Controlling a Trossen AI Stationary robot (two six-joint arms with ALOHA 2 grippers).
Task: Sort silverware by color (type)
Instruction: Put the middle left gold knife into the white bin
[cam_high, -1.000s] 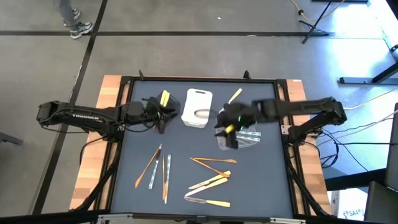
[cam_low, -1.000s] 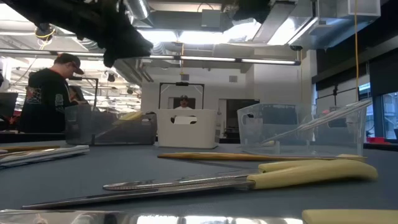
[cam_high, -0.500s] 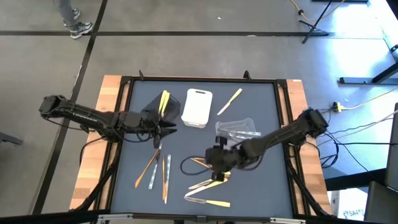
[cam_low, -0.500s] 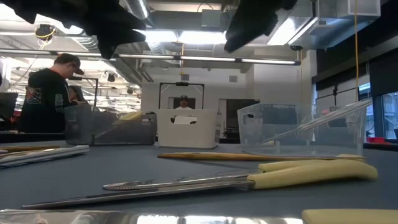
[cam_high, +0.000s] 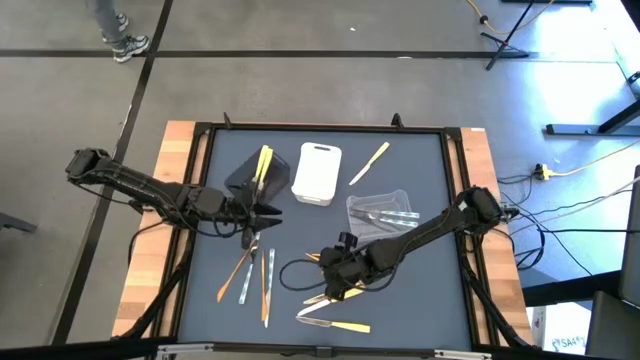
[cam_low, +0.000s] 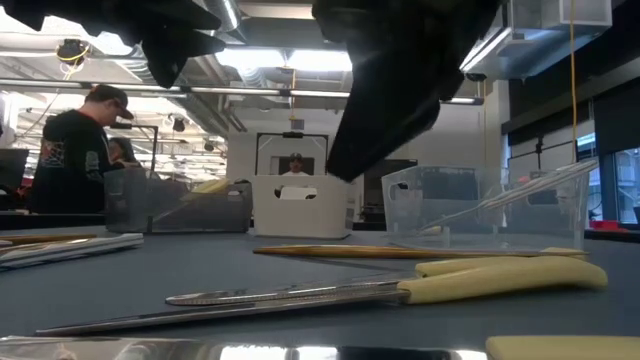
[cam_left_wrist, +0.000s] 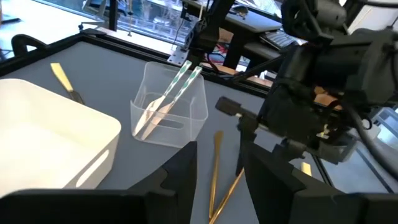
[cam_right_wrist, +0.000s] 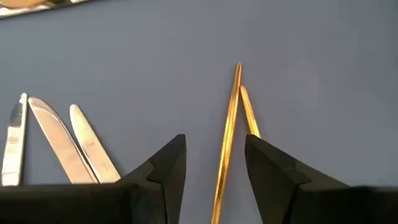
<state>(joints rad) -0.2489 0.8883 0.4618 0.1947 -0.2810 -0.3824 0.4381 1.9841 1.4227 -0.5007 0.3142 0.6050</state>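
The silverware lies loose on the dark mat. Two orange-brown pieces (cam_high: 345, 259) and pale yellow-handled knives (cam_high: 338, 293) are at the near middle. More orange-brown and silver pieces (cam_high: 255, 275) lie to the left. My right gripper (cam_high: 328, 280) hovers open just above the orange-brown pieces (cam_right_wrist: 231, 118), whose thin stems run up between its fingers without touching them. My left gripper (cam_high: 265, 212) stands open and empty near the black tray (cam_high: 243, 178), which holds yellow pieces. It points toward the clear tray (cam_left_wrist: 168, 106), where silver pieces lean on the wall.
A white tray (cam_high: 317, 173) stands at the far middle and a single yellow knife (cam_high: 375, 155) lies beside it. Silver knife blades (cam_right_wrist: 56, 143) lie close to my right gripper. Wooden rails and a black frame (cam_high: 190, 200) edge the mat. People stand in the room beyond (cam_low: 75, 150).
My right gripper has swung from above the clear tray toward the table's near edge and left. It has come down low over the orange-brown pieces, turning its wrist on the way. My left gripper has swung from the black tray a little toward the near edge. Both stay open.
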